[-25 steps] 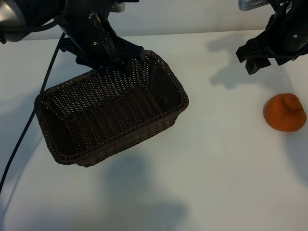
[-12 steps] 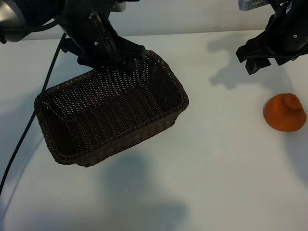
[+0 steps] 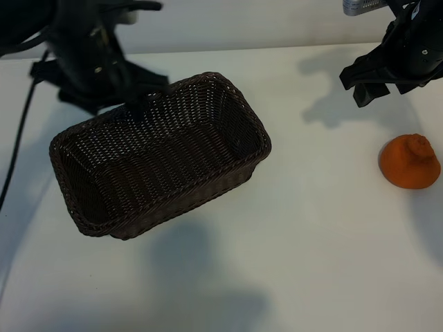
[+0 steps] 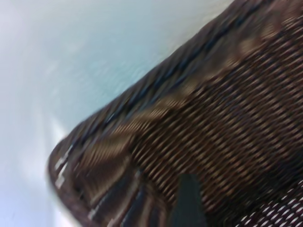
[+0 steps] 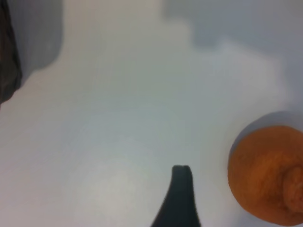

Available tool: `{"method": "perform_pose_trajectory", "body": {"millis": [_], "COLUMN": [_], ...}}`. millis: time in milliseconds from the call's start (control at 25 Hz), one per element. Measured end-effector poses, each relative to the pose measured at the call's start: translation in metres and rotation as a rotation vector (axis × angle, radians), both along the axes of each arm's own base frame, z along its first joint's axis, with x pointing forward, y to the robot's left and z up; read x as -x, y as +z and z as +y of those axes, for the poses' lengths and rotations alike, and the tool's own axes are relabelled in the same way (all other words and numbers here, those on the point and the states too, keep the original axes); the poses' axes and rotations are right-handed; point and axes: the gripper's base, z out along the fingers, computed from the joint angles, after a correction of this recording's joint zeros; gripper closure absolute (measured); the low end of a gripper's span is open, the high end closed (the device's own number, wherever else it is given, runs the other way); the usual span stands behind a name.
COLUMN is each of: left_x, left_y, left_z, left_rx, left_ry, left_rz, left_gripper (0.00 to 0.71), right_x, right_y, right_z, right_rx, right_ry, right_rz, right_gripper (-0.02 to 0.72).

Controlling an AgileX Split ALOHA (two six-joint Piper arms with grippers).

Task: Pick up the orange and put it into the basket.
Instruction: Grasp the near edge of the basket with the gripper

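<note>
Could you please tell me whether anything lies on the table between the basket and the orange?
No, only bare white table lies between the basket and the orange, as the exterior view shows.

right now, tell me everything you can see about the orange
The orange is a small, roundish, bright orange fruit with matte skin and a bumpy knob on top. It looks whole and sits upright on the white table, at the right side of the exterior view, well apart from the basket. Nothing touches it but the table. The right gripper hangs open above and behind it, not in contact.
</note>
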Motion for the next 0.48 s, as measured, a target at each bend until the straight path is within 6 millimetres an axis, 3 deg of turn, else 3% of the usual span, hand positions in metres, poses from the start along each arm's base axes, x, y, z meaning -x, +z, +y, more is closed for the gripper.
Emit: {"method": "perform_pose_trajectory", "body": {"millis": [360,480], "left_x": [0.064,0.075], "left_y": [-0.009,-0.017], "left_z": [0.066,0.081], "left_rx": [0.025,0.054], "left_ry": [0.213,0.298], "left_rz": [-0.030,-0.056], "left_gripper": [0.118,0.119], "right_x": [0.001,0.001], "right_y": [0.000,0.000], "right_z": [0.000,0.000], "right_rx": [0.002,0.002], "right_ry": [0.001,0.001], "right_rz": [0.014,0.014], "right_gripper": [0.107,0.107]}}
